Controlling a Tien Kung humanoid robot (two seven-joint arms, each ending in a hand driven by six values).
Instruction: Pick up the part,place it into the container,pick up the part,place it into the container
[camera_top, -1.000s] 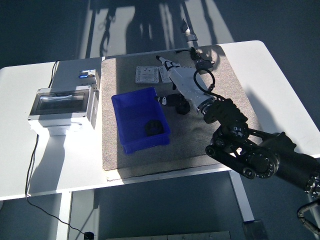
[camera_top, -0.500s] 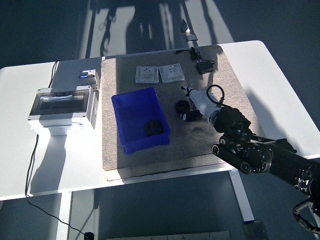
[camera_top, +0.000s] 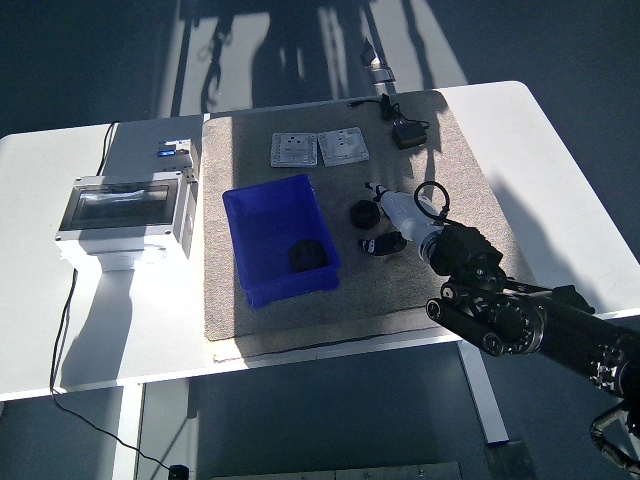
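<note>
1. Right hand (camera_top: 392, 222) sat low over the mat, just right of the loose part; fingers (camera_top: 378, 243) looked slightly curled and held nothing, though small and partly dark, so the exact spread was hard to tell.
2. Versus half a second earlier, the hand had pulled back a little toward the right; a second ago it reached far up near the plates.
3. Loose black part (camera_top: 363, 213) lay on the mat, just left of the fingers, apart from the bin; earlier it sat against the hand, now a clear gap showed above the dark fingertips.
4. Second black part (camera_top: 307, 255) lay inside the blue container (camera_top: 250, 215), near its front right corner, same spot as before.
5. Blue container stood on the grey mat (camera_top: 460, 160), unmoved.
6. Two grey plates (camera_top: 319, 149) lay side by side at the mat's far edge; black adapter with cable (camera_top: 407, 131) sat to their right, both unchanged.
7. Right arm (camera_top: 530, 320) came in from the lower right, elbow lower than before.
8. Grey electrical box (camera_top: 125, 210) stood on the white bench (camera_top: 40, 300) at left, unchanged.
9. Left hand was out of view.
</note>
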